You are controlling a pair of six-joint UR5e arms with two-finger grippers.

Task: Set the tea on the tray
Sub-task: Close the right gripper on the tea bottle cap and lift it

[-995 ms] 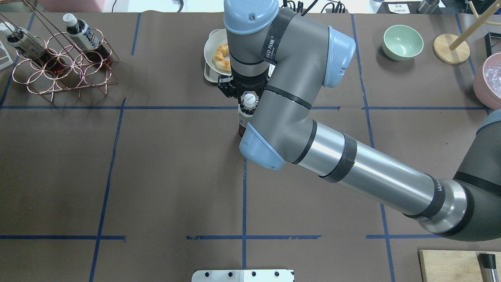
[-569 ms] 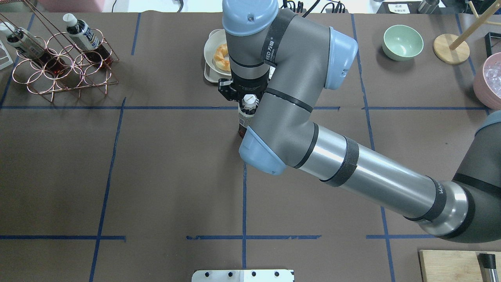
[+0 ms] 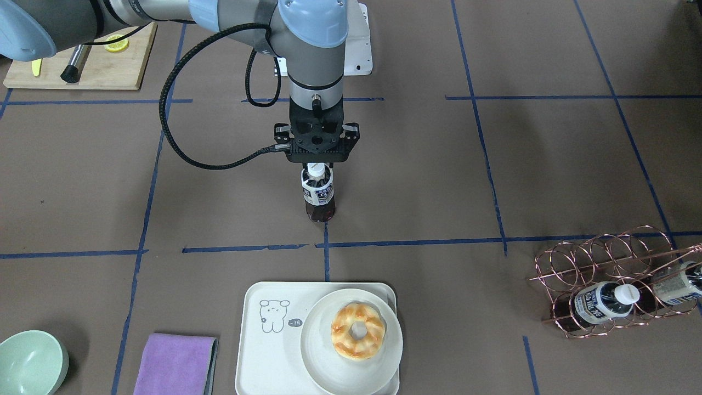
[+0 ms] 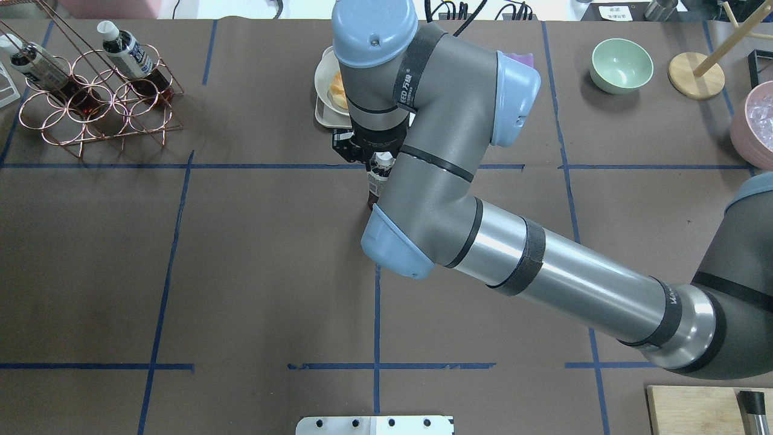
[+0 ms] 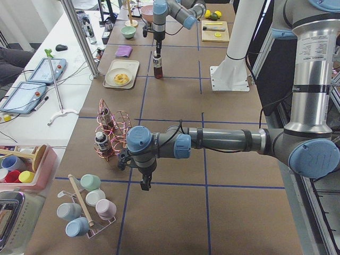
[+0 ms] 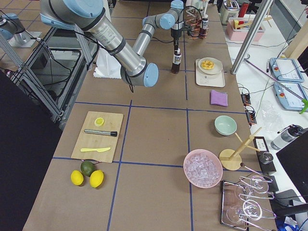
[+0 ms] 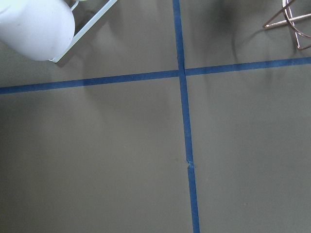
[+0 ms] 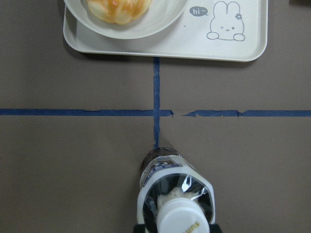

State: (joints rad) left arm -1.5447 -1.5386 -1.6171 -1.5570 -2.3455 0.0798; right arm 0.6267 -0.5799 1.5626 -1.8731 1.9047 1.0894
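The tea (image 3: 318,195) is a small bottle of dark liquid with a white cap, standing upright on the brown table near the middle. My right gripper (image 3: 315,168) hangs straight over it, jaws open, with the cap between them. In the right wrist view the tea (image 8: 175,194) fills the bottom centre. The off-white tray (image 3: 263,356) lies beyond it, across a blue tape line. The same tray (image 8: 233,46) shows its cartoon drawing. My left gripper (image 5: 144,183) hangs low over the table near the copper rack; I cannot tell whether it is open or shut.
A round plate with a doughnut (image 3: 359,329) takes up one side of the tray. Beside the tray lie a purple cloth (image 3: 175,362) and a green bowl (image 3: 30,362). A copper rack (image 3: 609,285) holds two more bottles. A cutting board (image 3: 109,66) sits near the robot.
My right wrist has shifted slightly left over the tea, hiding more of its cap. The bottle's base has stayed in place.
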